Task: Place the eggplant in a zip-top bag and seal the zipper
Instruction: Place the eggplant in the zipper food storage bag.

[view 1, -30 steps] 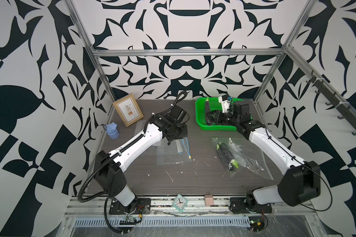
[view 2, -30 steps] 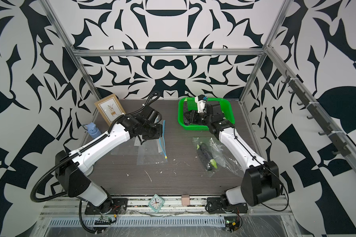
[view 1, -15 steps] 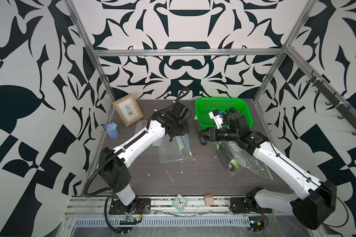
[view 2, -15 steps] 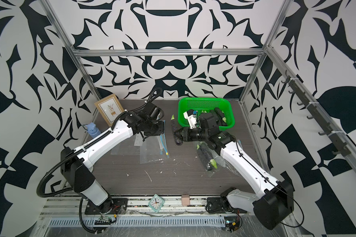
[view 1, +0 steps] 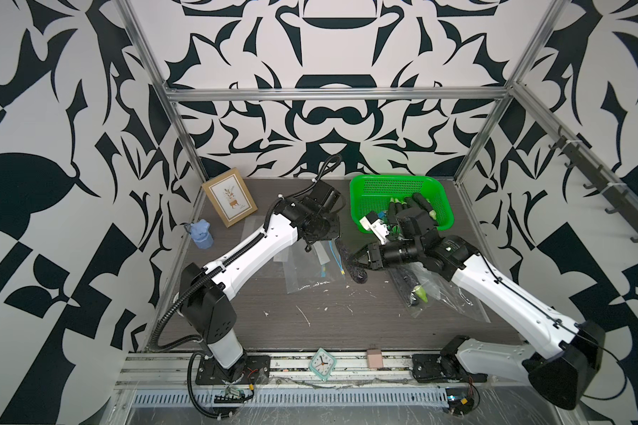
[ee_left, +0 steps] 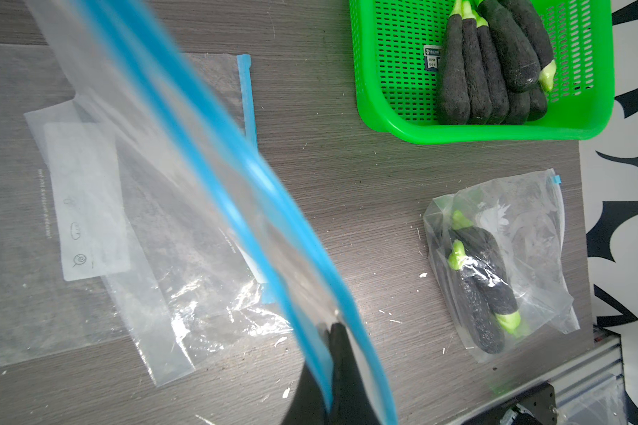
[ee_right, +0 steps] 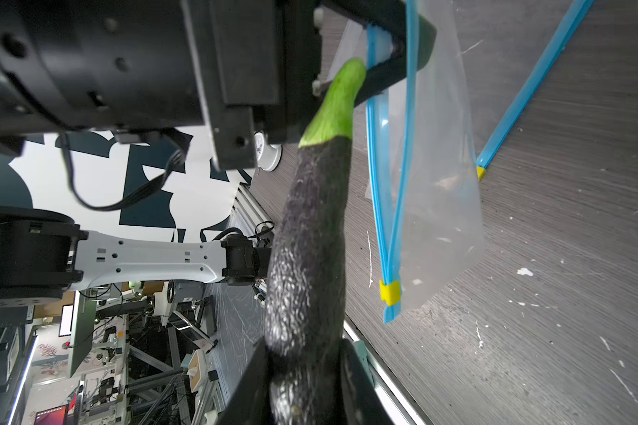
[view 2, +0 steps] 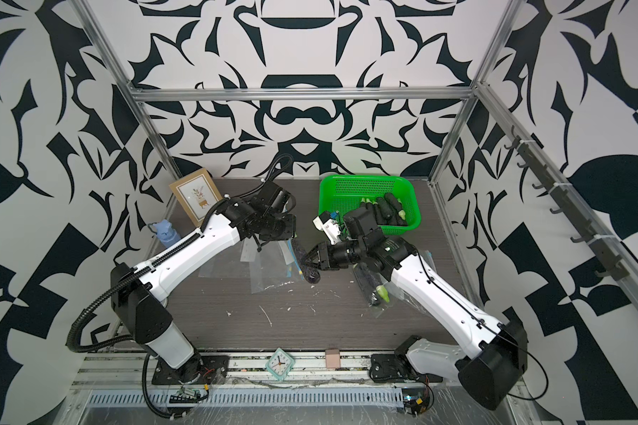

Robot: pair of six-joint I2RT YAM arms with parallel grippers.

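The right gripper (ee_right: 302, 371) is clamped on the eggplant (ee_right: 310, 239), held aloft just beside the zip-top bag (ee_right: 435, 176) that the left gripper (ee_left: 332, 331) pinches tight at its blue strip (ee_left: 218, 114); the left wrist view alone shows an unreadable sticker (ee_left: 432, 62) in the basket (ee_left: 383, 121), and two more eggplants (ee_left: 487, 279) lie in another bag (ee_left: 538, 228).

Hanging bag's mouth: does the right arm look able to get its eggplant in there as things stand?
Probably yes. The left jaws pinch the bag by its top edge, the mouth gapes slightly, and the eggplant in the right jaws sits right beside it, nothing between. The gap looks narrow, though.
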